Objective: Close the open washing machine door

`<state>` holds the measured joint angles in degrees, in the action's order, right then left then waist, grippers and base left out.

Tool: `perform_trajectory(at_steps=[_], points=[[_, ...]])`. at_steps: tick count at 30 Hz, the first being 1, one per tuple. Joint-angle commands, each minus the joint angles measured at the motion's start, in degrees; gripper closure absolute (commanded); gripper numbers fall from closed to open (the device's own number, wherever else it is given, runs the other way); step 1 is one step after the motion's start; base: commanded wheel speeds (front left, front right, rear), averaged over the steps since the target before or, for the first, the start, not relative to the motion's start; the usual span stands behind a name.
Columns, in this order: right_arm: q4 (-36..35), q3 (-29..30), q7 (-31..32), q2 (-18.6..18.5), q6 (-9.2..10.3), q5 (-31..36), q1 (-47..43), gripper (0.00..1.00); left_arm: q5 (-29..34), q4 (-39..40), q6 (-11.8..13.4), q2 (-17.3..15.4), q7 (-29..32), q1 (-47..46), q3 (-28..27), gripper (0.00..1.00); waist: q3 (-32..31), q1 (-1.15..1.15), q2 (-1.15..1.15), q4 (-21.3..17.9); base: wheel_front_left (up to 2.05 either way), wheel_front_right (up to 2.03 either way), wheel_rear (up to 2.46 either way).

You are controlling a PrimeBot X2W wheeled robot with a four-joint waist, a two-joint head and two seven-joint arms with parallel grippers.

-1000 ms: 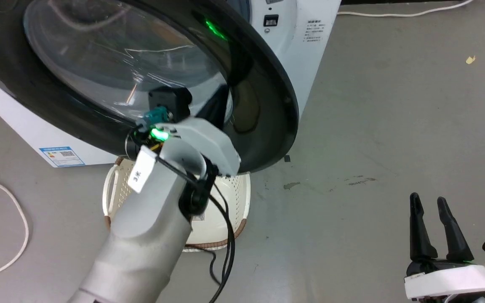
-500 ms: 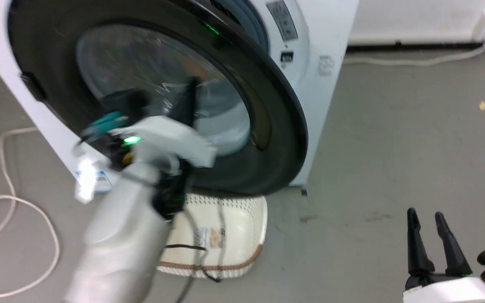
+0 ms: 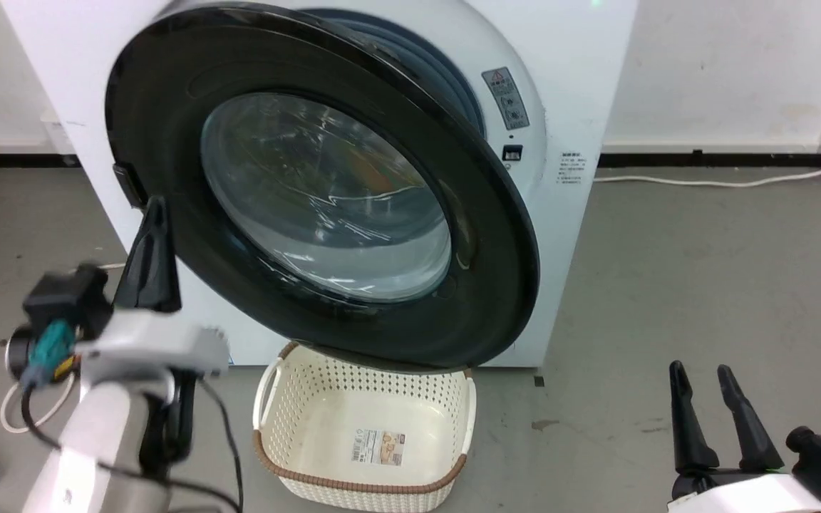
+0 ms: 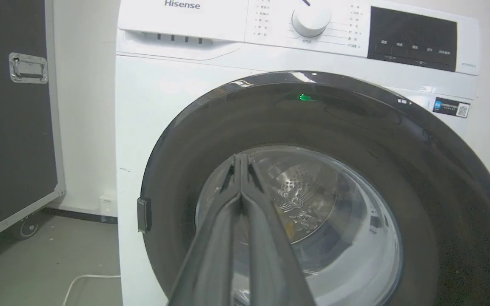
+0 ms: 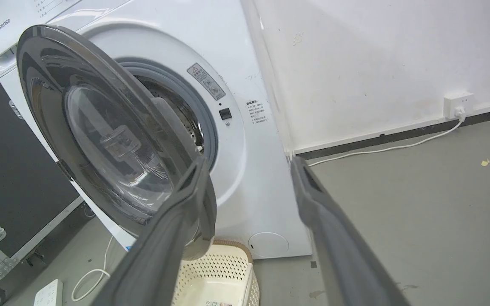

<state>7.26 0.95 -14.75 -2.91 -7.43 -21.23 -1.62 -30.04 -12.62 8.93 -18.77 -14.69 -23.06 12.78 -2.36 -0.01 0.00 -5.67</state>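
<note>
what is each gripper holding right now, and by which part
Nothing is held. The left gripper is shut with nothing between its fingers, pointing at the washing machine door; the right gripper is open and empty.

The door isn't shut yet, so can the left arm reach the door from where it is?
Probably yes: the shut left end effector points at the door with nothing between them; the basket sits below.

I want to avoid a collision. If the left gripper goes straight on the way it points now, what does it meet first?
Probably the washing machine door: in the left wrist view, the shut left gripper points straight at its front. The gap between them is hard to judge.
</note>
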Motion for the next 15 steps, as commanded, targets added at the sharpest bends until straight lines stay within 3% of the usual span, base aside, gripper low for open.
perform_trajectory(at_steps=[1, 5, 15], points=[[0.3, -0.2, -0.2, 0.0, -0.06, 0.4, -0.5, 0.0, 1.3, 1.0, 0.4, -0.2, -0.3, 2.5, -0.5, 1.0, -0.4, 0.01, 0.0, 0.2, 0.0, 0.0, 0.0], [0.1, 0.0, -0.2, 0.0, -0.06, 0.6, -1.0, 0.0, 2.7, 2.7, 0.3, 0.7, -0.3, 8.9, -1.3, 1.0, -0.9, 0.01, 0.0, 0.6, 0.0, 0.0, 0.0], [-0.1, -1.0, -0.2, 0.0, -0.06, 1.4, -3.7, 0.0, -0.6, 1.8, -1.5, 3.0, 0.2, 18.0, -0.3, 1.0, -0.9, 0.01, 0.0, 1.7, 0.0, 0.0, 0.0]])
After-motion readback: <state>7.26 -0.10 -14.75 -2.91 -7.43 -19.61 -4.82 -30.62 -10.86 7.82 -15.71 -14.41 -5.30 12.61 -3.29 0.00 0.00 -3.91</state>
